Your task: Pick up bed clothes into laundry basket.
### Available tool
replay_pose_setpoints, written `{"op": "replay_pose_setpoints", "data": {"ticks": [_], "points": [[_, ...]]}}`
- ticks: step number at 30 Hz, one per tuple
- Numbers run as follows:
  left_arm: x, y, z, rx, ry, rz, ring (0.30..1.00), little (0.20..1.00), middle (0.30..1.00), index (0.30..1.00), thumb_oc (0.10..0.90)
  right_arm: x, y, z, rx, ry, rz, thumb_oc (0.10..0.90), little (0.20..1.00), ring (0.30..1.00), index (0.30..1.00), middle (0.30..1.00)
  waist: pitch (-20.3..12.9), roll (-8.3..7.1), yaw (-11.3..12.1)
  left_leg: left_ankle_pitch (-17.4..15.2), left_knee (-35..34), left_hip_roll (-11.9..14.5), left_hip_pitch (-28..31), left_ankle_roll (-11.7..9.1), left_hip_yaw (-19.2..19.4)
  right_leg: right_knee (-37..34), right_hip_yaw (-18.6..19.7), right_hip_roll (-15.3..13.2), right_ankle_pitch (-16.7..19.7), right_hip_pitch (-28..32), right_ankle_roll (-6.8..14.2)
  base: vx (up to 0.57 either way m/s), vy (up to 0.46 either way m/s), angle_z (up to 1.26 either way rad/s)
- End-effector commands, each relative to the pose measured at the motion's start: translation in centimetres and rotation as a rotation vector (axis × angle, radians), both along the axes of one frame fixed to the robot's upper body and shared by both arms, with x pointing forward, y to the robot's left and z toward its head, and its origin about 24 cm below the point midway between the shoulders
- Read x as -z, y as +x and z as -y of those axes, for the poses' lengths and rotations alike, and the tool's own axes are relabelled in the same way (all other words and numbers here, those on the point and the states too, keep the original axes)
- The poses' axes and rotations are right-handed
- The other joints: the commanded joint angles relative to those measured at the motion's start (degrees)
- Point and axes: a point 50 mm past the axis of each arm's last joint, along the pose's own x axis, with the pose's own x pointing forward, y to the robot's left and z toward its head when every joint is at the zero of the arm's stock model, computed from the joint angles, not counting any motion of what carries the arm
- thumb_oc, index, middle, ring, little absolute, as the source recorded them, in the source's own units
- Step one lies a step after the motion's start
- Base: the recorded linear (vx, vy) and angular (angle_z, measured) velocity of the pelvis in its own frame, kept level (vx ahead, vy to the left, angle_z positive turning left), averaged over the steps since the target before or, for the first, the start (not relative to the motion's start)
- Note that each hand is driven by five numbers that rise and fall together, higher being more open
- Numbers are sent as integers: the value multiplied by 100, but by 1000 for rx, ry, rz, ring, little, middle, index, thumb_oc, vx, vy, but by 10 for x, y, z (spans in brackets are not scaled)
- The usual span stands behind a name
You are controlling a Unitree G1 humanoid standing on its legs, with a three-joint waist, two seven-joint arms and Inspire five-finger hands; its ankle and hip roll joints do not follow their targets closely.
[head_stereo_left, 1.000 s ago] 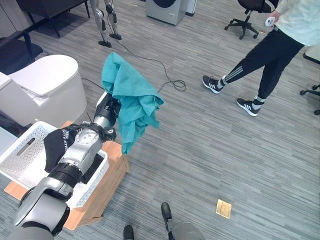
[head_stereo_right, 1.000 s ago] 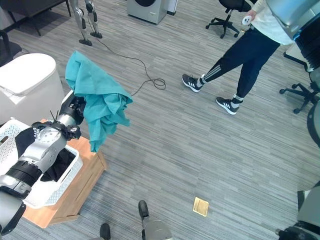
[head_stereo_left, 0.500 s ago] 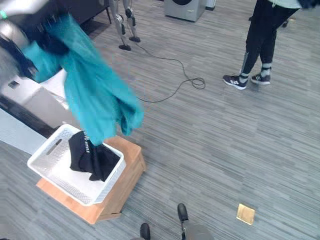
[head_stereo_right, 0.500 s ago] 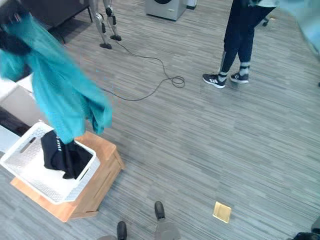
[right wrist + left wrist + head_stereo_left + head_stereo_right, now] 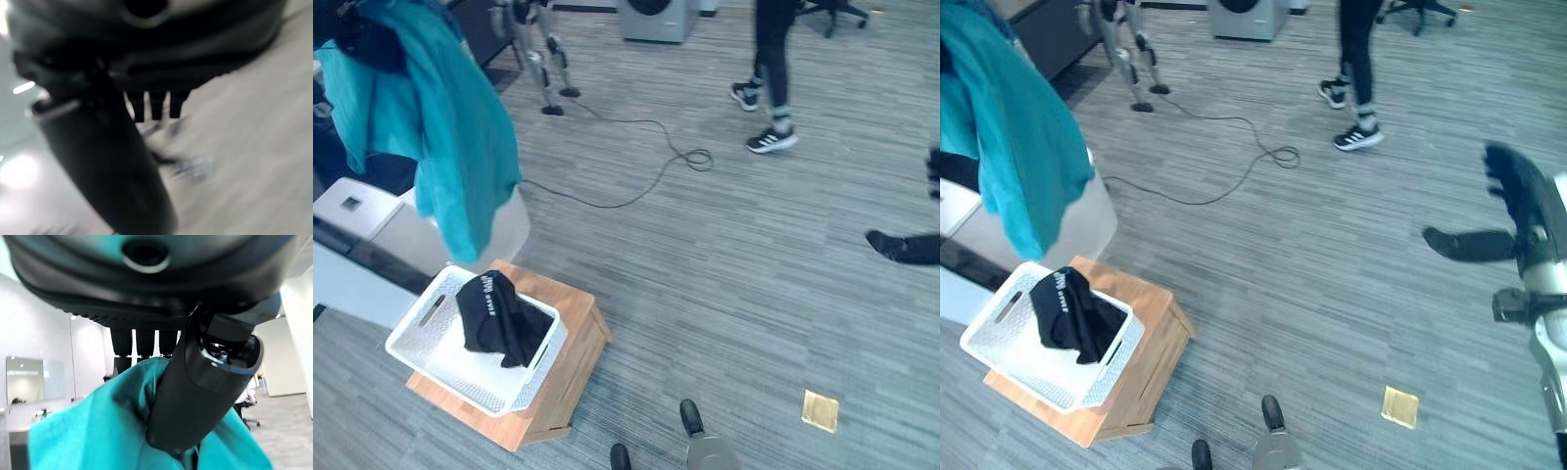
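Note:
A teal cloth (image 5: 440, 127) hangs high at the left, its lower end above the far rim of the white laundry basket (image 5: 450, 377) and apart from it. My left hand (image 5: 367, 39) is shut on the cloth's top; the left wrist view shows the thumb (image 5: 195, 396) pinching the teal cloth (image 5: 102, 431) against the fingers. A black garment (image 5: 499, 318) lies in the basket, draped over its far side. My right hand (image 5: 1523, 201) hovers far right above the floor, open and holding nothing.
The basket rests on a low wooden box (image 5: 568, 377). A white rounded seat (image 5: 382, 211) stands behind it. A black cable (image 5: 646, 171) trails over the grey floor. A person's legs (image 5: 769, 69) and a washing machine (image 5: 656, 15) are at the back. A brass floor plate (image 5: 820, 409) lies front right.
The camera has shifted. My left hand has lifted the teal cloth from beside the basket to high above it. My right hand has come in at the right. The person has walked farther back.

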Motion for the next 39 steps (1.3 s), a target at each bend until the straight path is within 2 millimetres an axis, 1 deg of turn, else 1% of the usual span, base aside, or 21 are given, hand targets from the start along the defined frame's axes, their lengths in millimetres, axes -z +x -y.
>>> {"op": "replay_pose_setpoints", "data": {"ticks": [1, 2, 3, 4, 6, 7, 8, 10, 11, 13, 15, 16, 18, 19, 23, 24, 28, 29, 30, 34, 39], "points": [[-44, -34, -38, -153, -93, 230, 300, 300, 300, 300, 400, -41, 2, -5, -16, -65, 231, 800, 900, 900, 900, 900, -653, -340, 151, -55, 26, 141, -189, -173, 40, 349, -188, -661, -899, 457, 759, -65, 6, 1], [-43, -40, -46, -193, -85, 227, 300, 300, 300, 300, 400, -29, -4, -6, -5, -60, 186, 800, 900, 900, 900, 900, -632, -332, 139, -55, 26, 147, -186, -165, 19, 377, -179, -666, -911, 435, 765, 0, 0, 0], [-42, -39, -46, -193, -86, 226, 300, 300, 300, 300, 400, -29, -4, -5, -5, -61, 185, 800, 900, 900, 900, 900, -650, -324, 143, -123, 26, 145, -160, -164, 15, 364, -183, -671, -967, 467, 771, 0, 0, 0], [-42, -43, -51, -214, -87, 227, 300, 300, 300, 300, 400, -28, -6, -5, -6, -60, 178, 800, 900, 900, 900, 900, -649, -315, 145, -125, 26, 146, -157, -160, 15, 374, -178, -670, -968, 461, 773, 43, 8, 1], [-46, -52, -59, -233, -109, 255, 300, 300, 300, 300, 400, -28, -9, -4, 8, -54, 196, 800, 900, 900, 900, 900, -636, -342, 182, -134, 26, 146, -143, -155, 18, 363, -172, -674, -966, 472, 783, -22, 1, 1], [-46, -52, -59, -233, -110, 256, 300, 300, 300, 300, 400, -28, -9, -4, 7, -54, 197, 800, 900, 900, 900, 900, -617, -345, 179, -66, 26, 147, -168, -156, 24, 378, -167, -671, -911, 440, 778, 0, 0, 0], [-49, -58, -61, -232, -127, 276, 300, 300, 300, 300, 400, -26, -10, -4, 17, -40, 210, 800, 900, 900, 900, 900, -630, -371, 222, -137, 26, 140, -139, -149, 13, 356, -176, -679, -970, 490, 789, -45, 2, 2], [-48, -58, -62, -232, -129, 278, 300, 300, 300, 300, 400, -26, -10, -4, 16, -41, 211, 800, 900, 900, 900, 900, -614, -369, 217, -64, 26, 139, -170, -151, 19, 373, -169, -676, -913, 450, 783, -23, 1, 0], [-53, -66, -62, -214, -140, 308, 300, 300, 300, 300, 400, -25, -10, -4, 21, -38, 218, 800, 900, 900, 900, 900, -615, -399, 262, -64, 26, 131, -183, -146, 7, 379, -168, -687, -921, 443, 788, 0, 0, 0], [-59, -74, -59, -181, -155, 346, 300, 300, 300, 300, 400, -19, -13, -5, 32, -23, 216, 800, 900, 900, 900, 900, -606, -452, 325, -69, 26, 124, -195, -137, -19, 387, -172, -693, -928, 440, 786, 0, 0, 0], [-60, -78, -57, -163, -160, 360, 300, 300, 300, 300, 400, -15, -13, -6, 36, -15, 213, 800, 900, 900, 900, 900, -596, -469, 375, -69, 26, 112, -197, -133, -35, 402, -177, -697, -943, 439, 781, -1, 7, 2], [-63, -82, -54, -142, -155, 383, 300, 300, 300, 300, 400, -13, -13, -6, 40, -14, 208, 800, 900, 900, 900, 900, -599, -473, 411, -71, 26, 109, -199, -131, -47, 409, -185, -699, -948, 439, 779, 4, 6, 5], [-66, -88, -54, -130, -162, 406, 300, 300, 300, 300, 400, -12, -12, -8, 34, -12, 208, 800, 900, 900, 900, 900, -603, -480, 452, -71, 26, 103, -201, -129, -68, 420, -209, -705, -957, 440, 777, 5, 5, 4], [-68, -92, -54, -112, -185, 429, 300, 300, 300, 300, 400, -10, -9, -10, 26, -3, 206, 800, 900, 900, 900, 900, -604, -495, 512, -67, 26, 98, -209, -124, -88, 425, -222, -714, -962, 442, 775, 2, 10, 7], [-69, -97, -56, -106, -203, 449, 300, 300, 300, 300, 400, -13, -7, -10, 21, -17, 202, 800, 900, 900, 900, 900, -610, -501, 587, -66, 26, 91, -217, -118, -123, 444, -242, -728, -972, 442, 776, 0, 9, 13], [-70, -101, -57, -102, -213, 464, 300, 300, 300, 300, 400, -22, -5, -8, 21, -47, 208, 800, 900, 900, 900, 900, -592, -516, 638, -56, 26, 87, -229, -115, -145, 452, -255, -735, -970, 430, 774, -13, 15, 18], [-73, -110, -63, -117, -231, 502, 300, 300, 300, 300, 400, -41, -9, 1, 51, -80, 253, 800, 900, 900, 900, 900, -568, -601, 769, -47, 26, 81, -261, -112, -181, 455, -298, -735, -966, 419, 776, -19, 6, 6], [-77, -117, -64, -118, -236, 530, 300, 300, 300, 300, 400, -45, -12, 5, 64, -87, 261, 800, 900, 900, 900, 900, -547, -665, 854, -39, 26, 78, -279, -110, -194, 466, -321, -741, -959, 408, 777, -21, 11, 4], [-77, -117, -64, -117, -237, 530, 300, 300, 300, 300, 400, -45, -12, 5, 65, -88, 261, 800, 900, 900, 900, 900, -546, -661, 860, -37, 26, 76, -279, -109, -192, 467, -319, -743, -960, 406, 778, -26, 4, 6], [-83, -127, -68, -114, -263, 588, 300, 300, 300, 300, 400, -43, -18, 8, 82, -82, 252, 800, 900, 900, 900, 900, -543, -768, 1043, -36, 26, 71, -312, -97, -227, 490, -347, -759, -963, 385, 787, -10, 4, 5], [-89, -139, -74, -134, -277, 635, 300, 300, 300, 300, 400, -45, -15, 5, 65, -94, 247, 800, 900, 900, 900, 900, -549, -732, 1099, -42, 26, 62, -325, -83, -237, 486, -360, -774, -970, 403, 798, 0, 0, 0]]}}
